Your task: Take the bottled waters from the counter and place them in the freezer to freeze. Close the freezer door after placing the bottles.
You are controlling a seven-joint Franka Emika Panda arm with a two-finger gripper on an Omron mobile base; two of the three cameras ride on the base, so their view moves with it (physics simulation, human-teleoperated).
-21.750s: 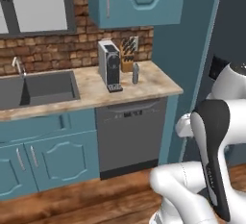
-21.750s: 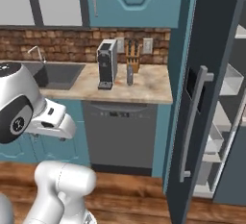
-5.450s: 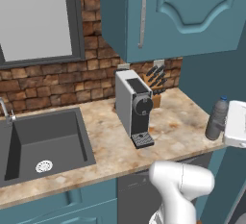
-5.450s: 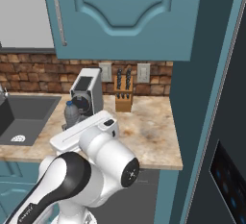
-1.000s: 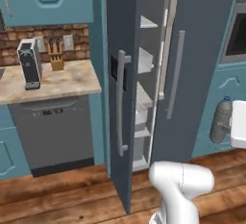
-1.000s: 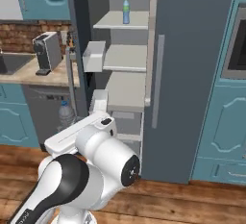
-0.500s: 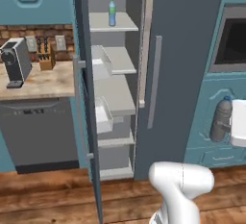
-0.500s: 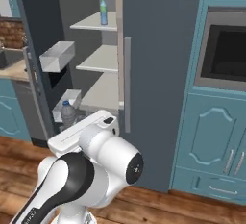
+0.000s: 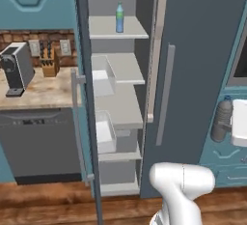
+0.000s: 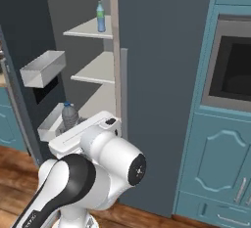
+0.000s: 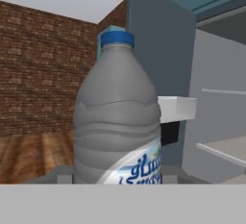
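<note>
Close before the hand camera, the grey-blue bottle (image 11: 117,122) stands upright with its blue cap at twelve o'clock and its printed label at six, held at its lower part; the finger tips themselves are hidden under it, but the gripper (image 9: 230,122) carries the bottle, so the fingers are clamped on it. From the left base camera the same bottle (image 9: 222,119) sits at three o'clock, against the white hand, well apart from the freezer (image 9: 120,98) shelves. From the right base camera it (image 10: 69,116) rises just at ten o'clock of the white arm's elbow. The second bottle, the clear blue bottle (image 9: 119,18) with a green top, stands upright on the freezer's top shelf (image 10: 93,32), at twelve o'clock in both base views. The freezer door (image 9: 87,118) stands open, edge-on to the left base camera. At nine o'clock of that door lies the counter (image 9: 43,91) with a coffee machine (image 9: 16,68) and a knife block (image 9: 48,62); below it sits the dishwasher (image 9: 41,144).
</note>
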